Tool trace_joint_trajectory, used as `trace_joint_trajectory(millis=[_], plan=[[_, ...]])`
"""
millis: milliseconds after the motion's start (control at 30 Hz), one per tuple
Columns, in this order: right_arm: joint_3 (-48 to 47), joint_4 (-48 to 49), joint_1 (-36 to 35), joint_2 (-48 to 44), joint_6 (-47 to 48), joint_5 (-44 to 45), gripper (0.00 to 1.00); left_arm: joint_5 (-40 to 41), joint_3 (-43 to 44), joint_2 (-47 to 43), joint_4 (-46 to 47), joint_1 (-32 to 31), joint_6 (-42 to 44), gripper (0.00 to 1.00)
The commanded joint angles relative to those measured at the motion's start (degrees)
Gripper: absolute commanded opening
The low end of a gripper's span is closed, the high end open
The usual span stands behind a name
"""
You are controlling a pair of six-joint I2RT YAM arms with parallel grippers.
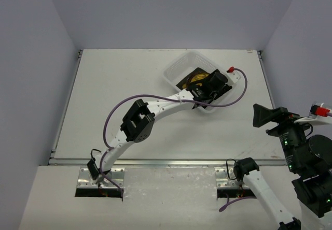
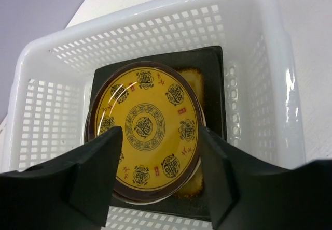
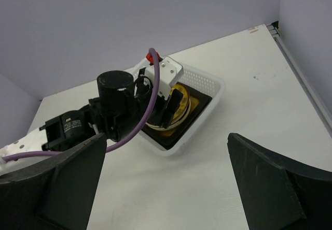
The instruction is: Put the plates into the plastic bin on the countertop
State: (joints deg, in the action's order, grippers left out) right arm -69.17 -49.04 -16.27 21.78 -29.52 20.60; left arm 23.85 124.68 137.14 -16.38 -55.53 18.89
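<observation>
Left fingers (image 2: pixel 93 173) are hanging apart just above the plastic bin (image 2: pixel 259 59), gripping nothing. Yellow plate (image 2: pixel 145 131) is lying inside it, stacked on black square plate (image 2: pixel 212 85), so the drop looks done. Right fingers (image 3: pixel 62 183) are waiting wide apart, empty, well right of the bin, near the counter (image 1: pixel 114 95) edge.

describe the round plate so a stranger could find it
Look in the white plastic bin toward the far right of the countertop. A black square plate lies inside, with the round plate on top. It alone is yellow, with a dark brown rim and dark medallions.
</observation>
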Motion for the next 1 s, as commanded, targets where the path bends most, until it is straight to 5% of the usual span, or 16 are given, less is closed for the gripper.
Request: trace_joint_trajectory(millis=[0, 100, 300, 433, 533, 700, 967], plan=[[-0.84, 1.05, -0.25, 1.39, 0.60, 0.88, 0.99, 2.33, -3.16, -5.73, 4.22, 0.16, -1.77, 0.69], [-1.02, 1.27, -0.36, 2.14, 0.76, 0.50, 0.99, 1.88, -5.03, -8.50, 5.41, 0.18, -2.96, 1.00], [-1.31, 3.03, -0.44, 4.84, 2.34, 0.08, 0.99, 6.37, -2.41, -12.78, 2.31, 3.34, -8.89, 1.00], [-0.02, 5.24, -0.51, 11.63, 6.62, -4.79, 0.99, 8.91, 0.46, -19.40, -11.09, 12.54, -28.22, 1.00], [0.74, 5.77, -0.51, 15.75, 9.48, -8.68, 0.99, 9.46, -10.84, -28.70, -15.97, 23.20, -40.63, 1.00], [5.63, 8.49, -0.51, 16.04, 15.32, -4.81, 0.99, 10.01, -35.81, -56.34, -13.18, 36.65, -46.63, 1.00], [10.08, 10.86, -0.51, 15.66, 16.74, -3.94, 0.99, 12.47, -64.14, -92.35, -3.22, 39.00, -37.03, 1.00]])
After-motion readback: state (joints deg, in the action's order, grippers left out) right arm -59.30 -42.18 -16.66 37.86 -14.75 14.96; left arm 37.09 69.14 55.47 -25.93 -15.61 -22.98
